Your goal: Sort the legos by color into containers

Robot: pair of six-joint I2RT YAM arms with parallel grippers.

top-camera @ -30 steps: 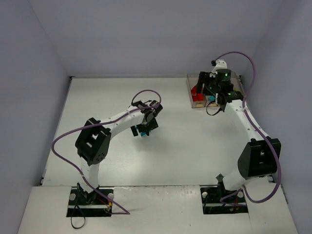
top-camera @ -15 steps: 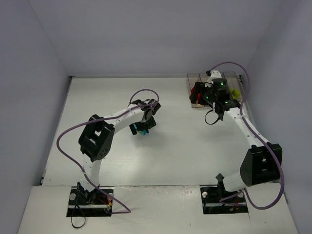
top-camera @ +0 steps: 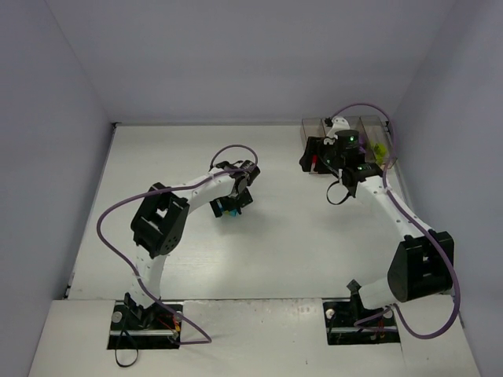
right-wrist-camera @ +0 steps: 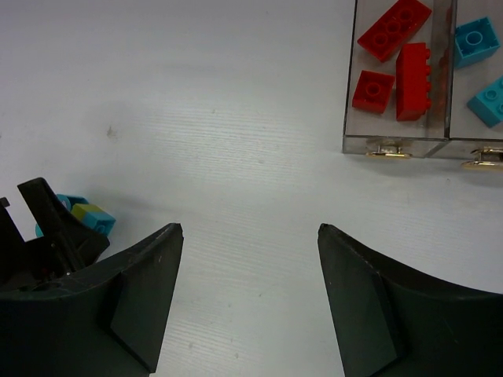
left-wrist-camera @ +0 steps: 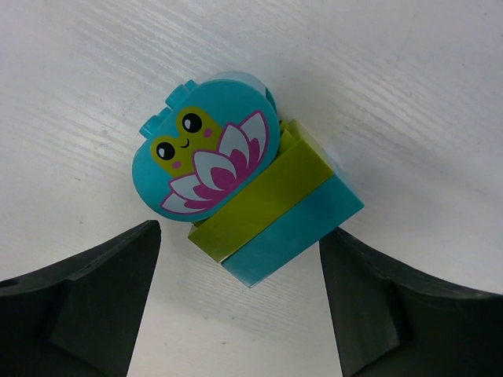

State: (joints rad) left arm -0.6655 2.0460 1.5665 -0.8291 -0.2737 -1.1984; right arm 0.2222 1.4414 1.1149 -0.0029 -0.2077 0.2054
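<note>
Top view / left gripper (top-camera: 229, 206): low over mid-table (top-camera: 157, 157), right on top of the stacked brick (top-camera: 230, 213). How far the fingers stand apart cannot be told here.
Top view / right gripper (top-camera: 309, 159): at the near-left corner of the containers (top-camera: 313, 126). A lime brick (top-camera: 379, 149) sits in a right-hand compartment.
Left wrist / stacked brick (left-wrist-camera: 236, 188): on the table, printed face toward the camera. It has a teal rounded top with a frog and lotus, a lime layer and a teal base.
Left wrist / left gripper: fingers (left-wrist-camera: 86, 298) spread wide with the brick between them. There is a clear gap on one side. The base corner is just beside the other finger, and contact cannot be told.
Right wrist / right gripper (right-wrist-camera: 247, 236): fingers spread, bare table between them.
Right wrist / containers (right-wrist-camera: 393, 135): up and right of the claw, apart from it. Three red bricks (right-wrist-camera: 393, 55) lie in one compartment and two teal bricks (right-wrist-camera: 475, 39) in the next.
Right wrist / stacked brick (right-wrist-camera: 88, 215): far left, partly hidden by the left gripper.
</note>
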